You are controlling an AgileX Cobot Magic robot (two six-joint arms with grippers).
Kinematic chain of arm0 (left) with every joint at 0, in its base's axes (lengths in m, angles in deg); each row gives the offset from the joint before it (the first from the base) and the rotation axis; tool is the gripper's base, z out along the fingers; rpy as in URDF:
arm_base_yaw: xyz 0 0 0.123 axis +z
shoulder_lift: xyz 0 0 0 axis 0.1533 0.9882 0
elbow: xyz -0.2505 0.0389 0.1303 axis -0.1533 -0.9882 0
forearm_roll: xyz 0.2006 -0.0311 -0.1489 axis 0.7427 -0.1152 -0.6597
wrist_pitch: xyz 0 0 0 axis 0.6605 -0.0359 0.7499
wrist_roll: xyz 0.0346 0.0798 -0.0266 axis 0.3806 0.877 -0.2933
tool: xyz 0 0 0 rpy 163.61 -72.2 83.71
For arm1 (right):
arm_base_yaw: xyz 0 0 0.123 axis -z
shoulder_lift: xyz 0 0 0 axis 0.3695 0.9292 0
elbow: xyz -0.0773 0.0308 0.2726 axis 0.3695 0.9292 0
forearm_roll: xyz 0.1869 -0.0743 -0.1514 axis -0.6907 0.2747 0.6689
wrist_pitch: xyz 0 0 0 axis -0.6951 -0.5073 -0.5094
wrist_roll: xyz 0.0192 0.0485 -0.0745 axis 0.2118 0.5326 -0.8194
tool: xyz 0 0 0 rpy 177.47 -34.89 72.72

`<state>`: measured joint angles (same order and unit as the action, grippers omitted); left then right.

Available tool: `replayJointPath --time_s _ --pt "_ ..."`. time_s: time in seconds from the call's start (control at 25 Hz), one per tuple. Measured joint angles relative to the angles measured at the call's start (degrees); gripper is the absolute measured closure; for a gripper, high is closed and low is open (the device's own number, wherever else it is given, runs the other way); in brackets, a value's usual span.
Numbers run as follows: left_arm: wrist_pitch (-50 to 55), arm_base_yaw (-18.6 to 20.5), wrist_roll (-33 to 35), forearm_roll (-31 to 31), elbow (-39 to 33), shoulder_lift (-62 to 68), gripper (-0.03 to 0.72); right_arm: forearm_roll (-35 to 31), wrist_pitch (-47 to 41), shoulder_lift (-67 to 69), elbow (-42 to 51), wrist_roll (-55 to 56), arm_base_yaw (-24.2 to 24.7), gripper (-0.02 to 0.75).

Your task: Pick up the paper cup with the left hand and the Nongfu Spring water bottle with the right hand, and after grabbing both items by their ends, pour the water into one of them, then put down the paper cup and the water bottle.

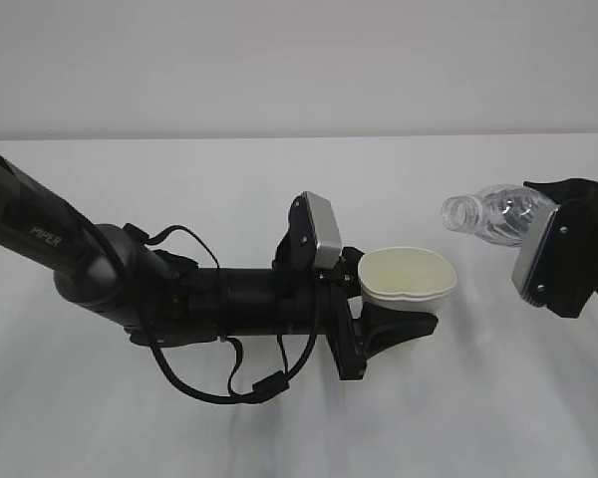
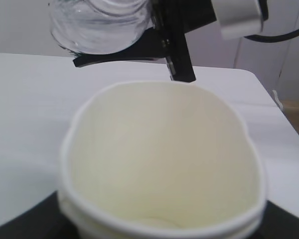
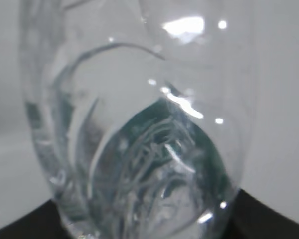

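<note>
In the exterior view we hold the paper cup (image 1: pixel 410 276) in the left gripper (image 1: pixel 404 317), jaws part-closed around its body, rim squeezed slightly oval, mouth up above the table (image 1: pixel 279 189); the arm lies low and nearly level, reaching toward the middle. The right hand (image 1: pixel 553 254) grips the Nongfu Spring water bottle (image 1: pixel 493 213), tipped nearly flat, its open neck toward the cup but apart from it. To pour well, we judge the neck should come over the cup's mouth before tipping further. In the left wrist view the cup (image 2: pixel 162 159) looks dry inside, the bottle (image 2: pixel 97 22) above and behind. In the right wrist view the bottle (image 3: pixel 139 129) fills the frame between half-closed jaws; the water is hard to make out.
</note>
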<state>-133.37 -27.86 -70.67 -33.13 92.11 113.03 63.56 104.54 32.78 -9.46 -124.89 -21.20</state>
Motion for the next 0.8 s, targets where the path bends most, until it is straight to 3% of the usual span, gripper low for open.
replayJointPath --time_s 0.44,0.8 --pt "0.51 -0.09 -0.01 -0.85 1.56 0.0 0.257 -0.19 0.63 0.0 0.0 -1.46 -0.48 0.36" --pt "0.6 -0.09 -3.72 1.07 3.91 2.69 0.257 -0.73 0.75 0.0 0.0 -1.59 -1.06 0.361"
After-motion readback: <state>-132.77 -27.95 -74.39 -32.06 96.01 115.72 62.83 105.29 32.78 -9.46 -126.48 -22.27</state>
